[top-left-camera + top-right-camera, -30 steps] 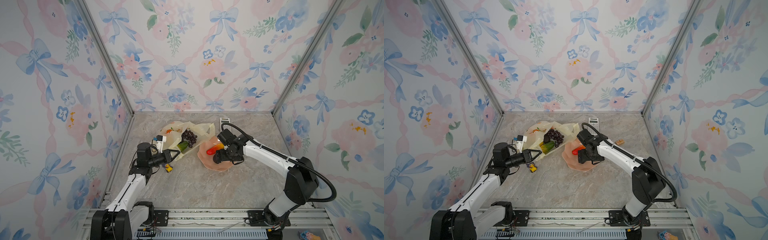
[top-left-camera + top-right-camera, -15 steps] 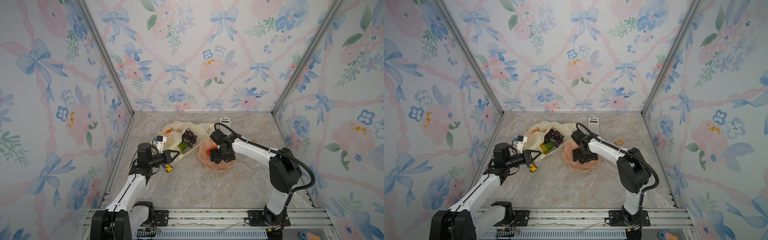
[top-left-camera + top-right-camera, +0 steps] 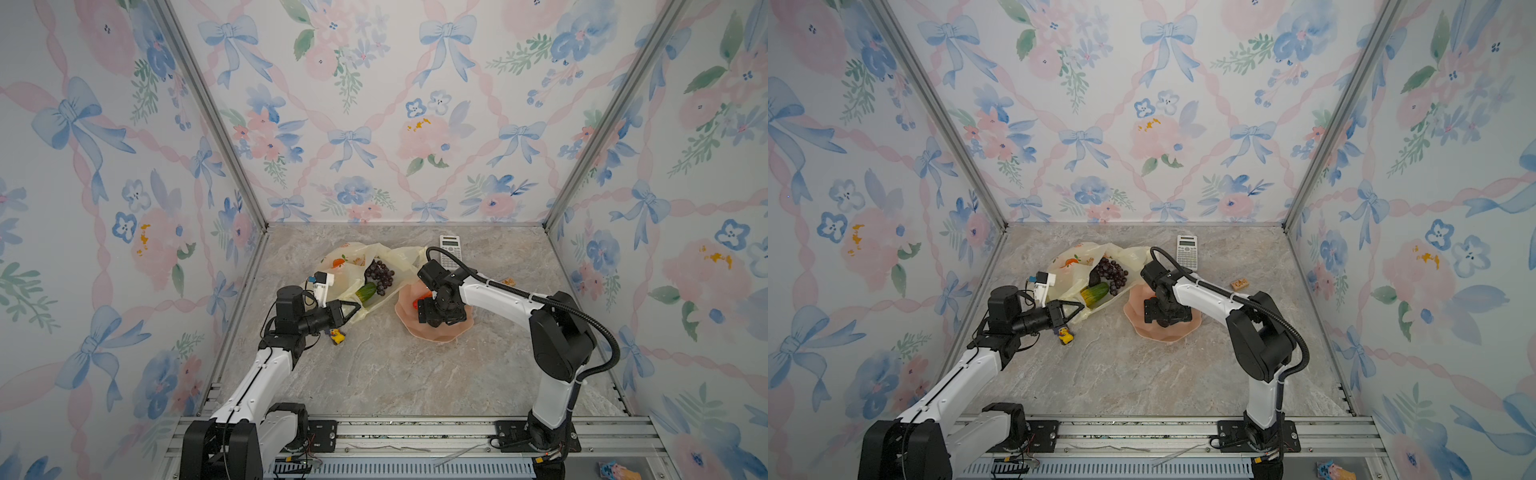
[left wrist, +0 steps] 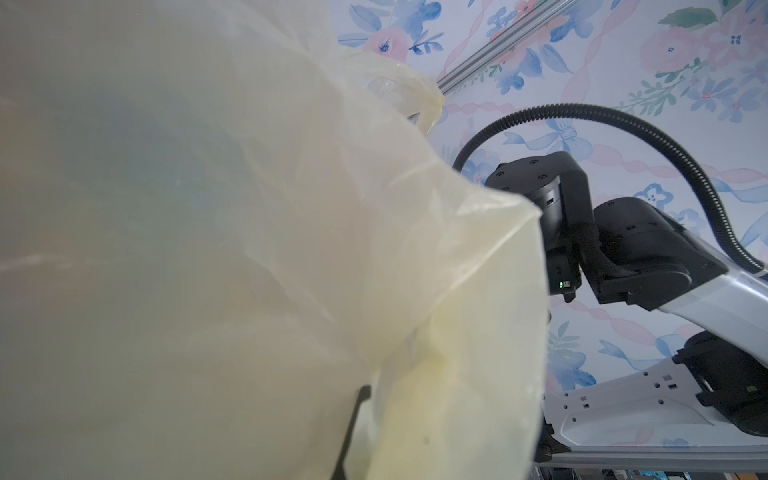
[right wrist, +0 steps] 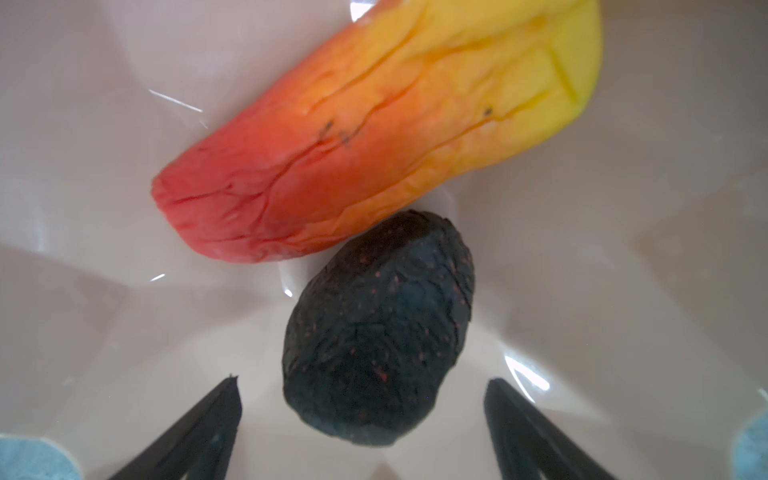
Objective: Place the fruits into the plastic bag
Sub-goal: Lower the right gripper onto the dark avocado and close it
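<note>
The right pincer (image 5: 361,380) hangs low over the pink scalloped plate (image 5: 623,257), jaws spread wide and holding nothing. A dark avocado (image 5: 378,328) lies straight ahead of it. Its near end sits in the gap between the two fingertips, touching neither as far as the wrist view shows. Its long axis runs away from the pincer, leaning a little to one side, so the jaws straddle its narrow width. I judge that suits a closing grip once the pincer goes a little farther forward.

Just beyond, a red-yellow mango (image 5: 374,124) touches the avocado's far end and lies crosswise to that axis on the same plate.

Farther off, past the plate's rim, the left pincer (image 3: 352,311) is pressed together on a lip of the plastic bag (image 3: 345,272), holding that edge raised. The mouth seems to open toward the plate. In the bag lie a purple grape bunch (image 3: 383,274) and a green-yellow fruit (image 3: 366,293).

The right arm is much the nearer to the avocado, and the left is taken up with the bag.
</note>
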Available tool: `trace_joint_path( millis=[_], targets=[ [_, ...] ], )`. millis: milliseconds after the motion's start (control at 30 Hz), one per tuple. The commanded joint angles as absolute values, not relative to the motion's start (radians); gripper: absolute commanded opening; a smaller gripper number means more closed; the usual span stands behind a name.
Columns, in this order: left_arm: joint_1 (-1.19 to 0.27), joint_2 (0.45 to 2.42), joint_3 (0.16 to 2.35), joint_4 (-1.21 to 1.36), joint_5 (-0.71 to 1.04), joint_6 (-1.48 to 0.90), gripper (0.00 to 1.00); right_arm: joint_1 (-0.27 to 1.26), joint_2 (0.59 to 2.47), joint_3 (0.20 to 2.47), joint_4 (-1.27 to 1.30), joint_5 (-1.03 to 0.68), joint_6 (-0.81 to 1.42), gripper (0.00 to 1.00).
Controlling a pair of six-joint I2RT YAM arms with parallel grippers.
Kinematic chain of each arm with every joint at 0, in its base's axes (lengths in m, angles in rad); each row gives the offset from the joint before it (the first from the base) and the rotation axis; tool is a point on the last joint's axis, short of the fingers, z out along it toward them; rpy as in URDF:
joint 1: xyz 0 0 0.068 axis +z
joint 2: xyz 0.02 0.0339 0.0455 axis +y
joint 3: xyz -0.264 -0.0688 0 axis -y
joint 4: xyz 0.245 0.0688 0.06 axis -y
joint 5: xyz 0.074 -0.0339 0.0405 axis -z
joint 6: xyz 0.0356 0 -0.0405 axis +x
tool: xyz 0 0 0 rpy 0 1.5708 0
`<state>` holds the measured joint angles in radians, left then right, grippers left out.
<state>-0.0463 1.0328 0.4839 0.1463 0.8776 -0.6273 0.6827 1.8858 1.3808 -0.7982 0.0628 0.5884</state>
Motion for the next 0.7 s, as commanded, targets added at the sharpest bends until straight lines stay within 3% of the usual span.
trace_joint_path(
  millis=[0, 667],
  targets=[
    [-0.051, 1.021, 0.486, 0.127, 0.870, -0.597, 0.00, 0.684, 1.916, 1.393, -0.790, 0.052, 0.603, 0.92],
    [-0.061, 1.018, 0.489, 0.109, 0.858, -0.584, 0.00, 0.648, 1.968, 1.379, -0.748, 0.116, 0.592, 0.80]
  ],
)
